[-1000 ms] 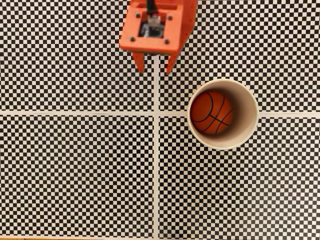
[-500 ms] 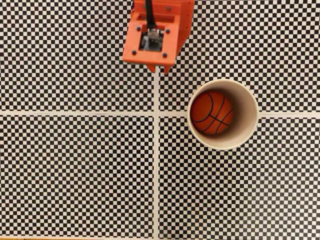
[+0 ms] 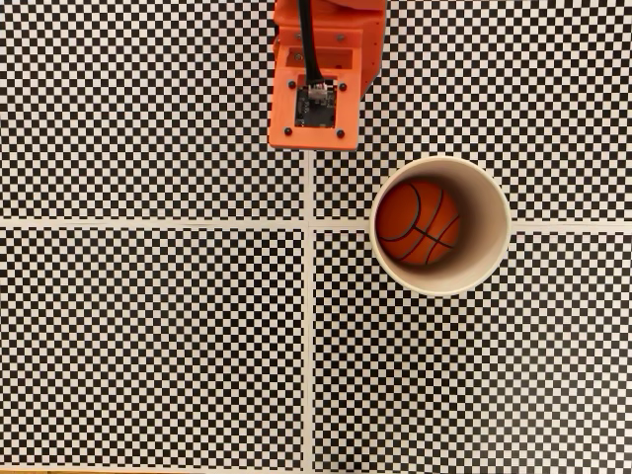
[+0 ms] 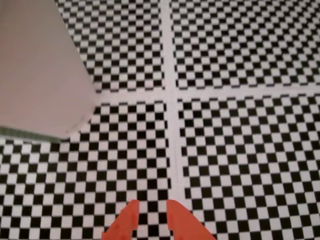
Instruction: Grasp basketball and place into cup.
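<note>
The basketball (image 3: 418,222), orange-red with black seams, lies inside the cream paper cup (image 3: 491,225), right of centre in the fixed view. The orange arm housing (image 3: 314,89) hangs at the top centre, up and left of the cup and apart from it, covering its own fingers. In the wrist view my gripper (image 4: 152,214) shows two orange fingertips (image 4: 127,224) at the bottom edge with a narrow gap and only checkered floor between them. The cup's outer wall (image 4: 40,70) stands at the upper left there, with the ball hidden.
A black-and-white checkered mat (image 3: 148,346) covers the table, split by pale seam lines (image 3: 310,346) that cross left of the cup. Nothing else stands on it.
The arm has swung so its housing now faces the camera squarely, and the fingers seen below it a second ago have slipped out of sight under it. Cup and ball have not moved.
</note>
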Available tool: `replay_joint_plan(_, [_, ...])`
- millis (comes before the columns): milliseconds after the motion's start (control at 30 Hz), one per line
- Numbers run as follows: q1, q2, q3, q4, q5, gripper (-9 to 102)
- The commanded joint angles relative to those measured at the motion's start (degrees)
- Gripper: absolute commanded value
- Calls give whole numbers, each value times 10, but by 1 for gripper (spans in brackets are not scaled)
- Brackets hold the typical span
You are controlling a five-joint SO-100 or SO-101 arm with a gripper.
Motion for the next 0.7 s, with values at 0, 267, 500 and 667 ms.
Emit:
replay_joint_plan(0, [-7, 6, 17, 23, 0, 0])
replay_joint_plan(267, [-20, 6, 26, 72, 7, 0])
replay_joint_plan(500, [-18, 6, 26, 116, 22, 0])
replay_joint_plan(667, [-21, 7, 26, 119, 38, 0])
